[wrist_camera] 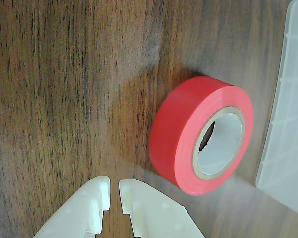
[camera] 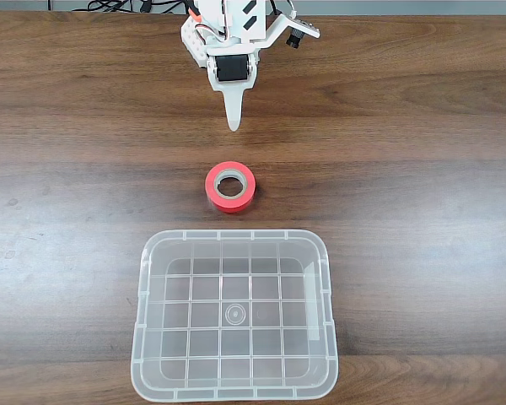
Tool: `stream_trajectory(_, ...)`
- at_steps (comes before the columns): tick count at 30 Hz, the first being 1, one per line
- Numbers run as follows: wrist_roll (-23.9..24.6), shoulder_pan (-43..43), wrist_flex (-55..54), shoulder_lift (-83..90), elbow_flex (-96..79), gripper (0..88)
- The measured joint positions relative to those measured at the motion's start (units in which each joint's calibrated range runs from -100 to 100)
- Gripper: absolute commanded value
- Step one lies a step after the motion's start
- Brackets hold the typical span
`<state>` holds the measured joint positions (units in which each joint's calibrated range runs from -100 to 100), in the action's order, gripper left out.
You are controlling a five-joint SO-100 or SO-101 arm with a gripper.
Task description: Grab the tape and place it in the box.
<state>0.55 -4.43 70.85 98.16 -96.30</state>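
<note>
In the fixed view, our gripper [camera: 233, 118] hangs at the top of the frame with its white fingertip pointing down the picture. The tape [camera: 231, 187] lies flat on the wooden table [camera: 422, 169] straight ahead of that tip, near it but clearly apart, with its hollow core facing up. Beyond the tape, along the same line from the gripper, sits the box [camera: 234, 316], close to the roll but not touching it. We count one tape, one box and one arm. From this angle the fingers overlap, so we cannot judge the gap between them here.

In the wrist view, the gripper [wrist_camera: 114, 191] enters from the bottom edge, its two white fingers nearly together with a narrow slit between them, gripping nothing. The tape [wrist_camera: 181, 144] lies ahead of the fingertips and off to the right in this picture, resting on the table with its red band towards us. A corner of the box [wrist_camera: 288, 124] shows further right, past the roll. As we judge it, the fingers must spread wider than the roll before advancing and closing across it.
</note>
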Motion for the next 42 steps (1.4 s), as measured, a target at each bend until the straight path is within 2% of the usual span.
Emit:
stream_trajectory(23, 0.00, -1.95, 0.00, 0.00, 0.00, 1.3)
stream_trajectory(32, 0.00, 1.80, -13.64, 0.00, 0.00, 1.3)
stream_trajectory(42, 0.00, 3.16, -14.49, -0.17, 5.96, 1.2)
